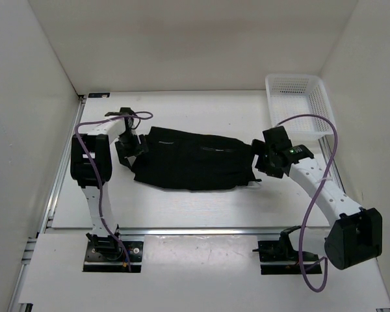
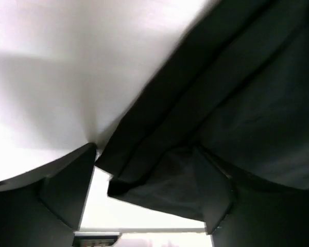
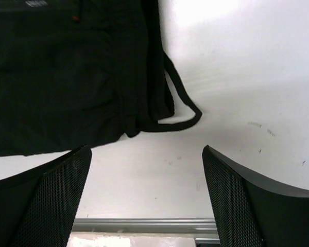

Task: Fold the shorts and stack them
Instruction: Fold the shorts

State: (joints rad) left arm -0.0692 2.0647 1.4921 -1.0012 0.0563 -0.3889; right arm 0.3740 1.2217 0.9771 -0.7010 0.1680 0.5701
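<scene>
Top external: shorts (image 1: 195,166) are flanked at nine o'clock by the wide-spread left gripper (image 1: 135,148), at three o'clock by the wide-spread right gripper (image 1: 257,158).

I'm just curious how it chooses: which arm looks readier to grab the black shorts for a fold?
Left, probably. The left end effector is open with a corner of the shorts between its fingers. The right end effector is open over bare table, the cloth just ahead.
</scene>
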